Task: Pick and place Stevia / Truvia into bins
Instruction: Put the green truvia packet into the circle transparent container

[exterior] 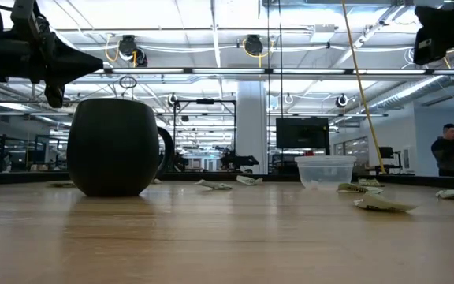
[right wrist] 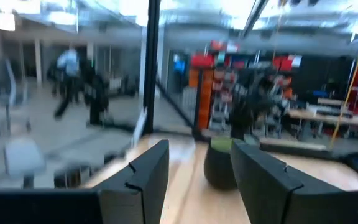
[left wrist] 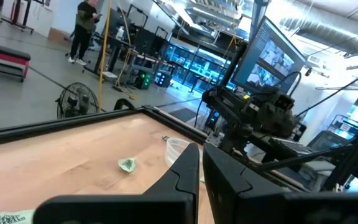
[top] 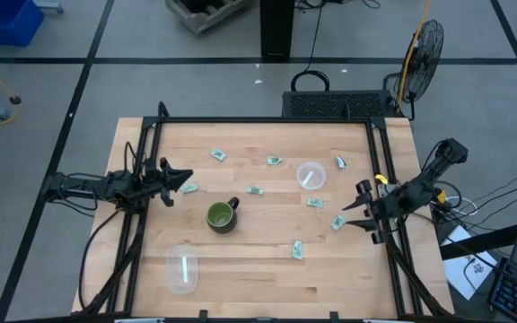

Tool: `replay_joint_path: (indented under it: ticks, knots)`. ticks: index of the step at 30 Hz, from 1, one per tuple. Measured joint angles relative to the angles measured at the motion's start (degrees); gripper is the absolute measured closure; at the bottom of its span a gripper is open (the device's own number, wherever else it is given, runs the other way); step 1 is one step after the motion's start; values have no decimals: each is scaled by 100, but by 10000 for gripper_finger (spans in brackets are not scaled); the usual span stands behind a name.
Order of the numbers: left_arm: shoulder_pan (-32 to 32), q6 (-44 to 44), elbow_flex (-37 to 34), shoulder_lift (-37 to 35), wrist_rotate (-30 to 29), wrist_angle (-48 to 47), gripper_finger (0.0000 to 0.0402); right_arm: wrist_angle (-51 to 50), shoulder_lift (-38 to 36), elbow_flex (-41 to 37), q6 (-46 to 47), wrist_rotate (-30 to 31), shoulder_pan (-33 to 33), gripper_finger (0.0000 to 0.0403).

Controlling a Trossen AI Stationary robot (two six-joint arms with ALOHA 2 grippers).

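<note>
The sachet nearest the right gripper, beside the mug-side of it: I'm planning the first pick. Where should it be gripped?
Probably from straight above, fingers closing across the short width of the sachet. It lies flat on the table, so no side offers an edge. The right gripper is closest.

Light comes from above: in the low view rows of ceiling strip lights [exterior: 211, 47] burn white behind everything, and the mug [exterior: 115, 147] in front of them reads as a near-black silhouette with no surface detail. The table [exterior: 227, 237] below the mug is evenly lit but soft, its nearest boards out of focus. In the high view the wood [top: 258, 260] around the mug [top: 222, 216] is bright and even, with only short, faint shadows. The left wrist view is sharp, with blue glare from the monitors [left wrist: 269, 53]. The right wrist view is smeared throughout; the mug [right wrist: 219, 163] there is a dark blur.
</note>
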Motion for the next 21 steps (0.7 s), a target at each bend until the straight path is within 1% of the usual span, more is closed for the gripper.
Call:
replay_joint_path:
  ticks: [4,10,13,17,21]
  knots:
    - [1,1,0,0,3,2,376,196,0,39,327,42,2,236]
    - [0,0,0,0,10,5,376,-349,13,512,713,716,1,236]
    - [-1,0,0,0,11,8,376,-579,12,875,593,739,1,236]
    - [0,0,0,0,11,8,376,-1398,170,1293,529,743,0,236]
    - [0,1,0,-1,11,7,376,-1591,458,1632,515,743,0,236]
